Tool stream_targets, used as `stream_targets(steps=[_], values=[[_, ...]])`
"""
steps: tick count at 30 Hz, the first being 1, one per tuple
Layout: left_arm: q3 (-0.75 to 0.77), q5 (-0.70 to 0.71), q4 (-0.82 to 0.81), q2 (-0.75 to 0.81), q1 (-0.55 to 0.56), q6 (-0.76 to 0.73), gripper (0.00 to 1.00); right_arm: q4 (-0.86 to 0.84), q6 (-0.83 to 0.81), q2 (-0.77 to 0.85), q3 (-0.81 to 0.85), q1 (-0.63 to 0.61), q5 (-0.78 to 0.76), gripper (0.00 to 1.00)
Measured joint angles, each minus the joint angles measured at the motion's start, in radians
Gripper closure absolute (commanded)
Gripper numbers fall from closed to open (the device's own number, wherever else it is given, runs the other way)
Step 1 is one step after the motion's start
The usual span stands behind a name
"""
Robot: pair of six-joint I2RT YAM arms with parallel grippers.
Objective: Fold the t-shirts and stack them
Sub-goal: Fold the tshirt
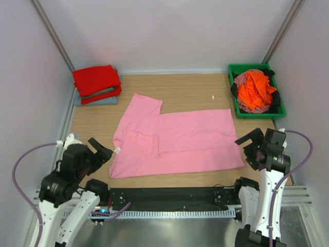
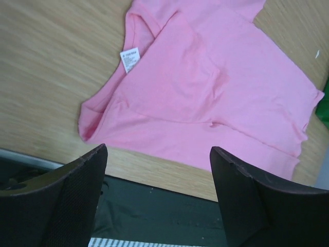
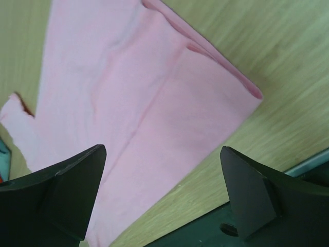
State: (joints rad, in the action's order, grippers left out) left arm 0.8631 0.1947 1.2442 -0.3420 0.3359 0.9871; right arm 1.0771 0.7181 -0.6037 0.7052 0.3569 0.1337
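A light pink t-shirt (image 1: 175,138) lies flat on the wooden table, one side folded in, a white label showing near its collar. It also shows in the left wrist view (image 2: 216,87) and the right wrist view (image 3: 139,108). A folded bright red t-shirt (image 1: 96,81) lies on a folded grey-blue one (image 1: 97,101) at the back left. An orange t-shirt (image 1: 255,88) is bunched in the green bin (image 1: 234,92). My left gripper (image 1: 101,150) is open and empty at the pink shirt's near left corner. My right gripper (image 1: 251,145) is open and empty at its near right corner.
The green bin stands at the back right and also holds dark and pinkish fabric. White walls with metal posts close the sides and back. A black strip (image 1: 169,195) and a metal rail run along the near edge. A small white speck (image 1: 213,96) lies on the table.
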Motion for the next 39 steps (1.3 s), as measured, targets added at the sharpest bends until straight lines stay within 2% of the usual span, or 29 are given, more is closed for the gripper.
stream_targets(steps=[5, 10, 16, 19, 23, 26, 39], values=[[0.101, 0.005, -0.170, -0.306, 0.000, -0.140, 0.25, -0.126, -0.046, -0.085, 0.095, 0.000, 0.092, 0.00], [0.365, -0.003, -0.406, -0.807, -0.009, -0.290, 0.30, -0.250, -0.089, -0.237, 0.101, -0.013, 0.220, 0.00], [0.837, -0.083, -0.531, -1.431, -0.084, -0.368, 0.37, -0.349, -0.120, -0.309, 0.101, -0.074, 0.286, 0.01], [1.127, -0.107, -0.513, -1.724, -0.115, -0.390, 0.38, -0.369, -0.138, -0.315, 0.101, -0.098, 0.297, 0.01], [1.469, -0.118, -0.450, -2.016, -0.134, -0.406, 0.40, -0.371, -0.163, -0.317, 0.101, -0.131, 0.298, 0.01], [1.586, -0.121, -0.418, -2.140, -0.139, -0.413, 0.41, -0.371, -0.173, -0.317, 0.103, -0.156, 0.297, 0.01], [1.535, -0.113, -0.421, -2.179, -0.141, -0.386, 0.43, -0.374, -0.198, -0.353, 0.103, -0.191, 0.292, 0.01]])
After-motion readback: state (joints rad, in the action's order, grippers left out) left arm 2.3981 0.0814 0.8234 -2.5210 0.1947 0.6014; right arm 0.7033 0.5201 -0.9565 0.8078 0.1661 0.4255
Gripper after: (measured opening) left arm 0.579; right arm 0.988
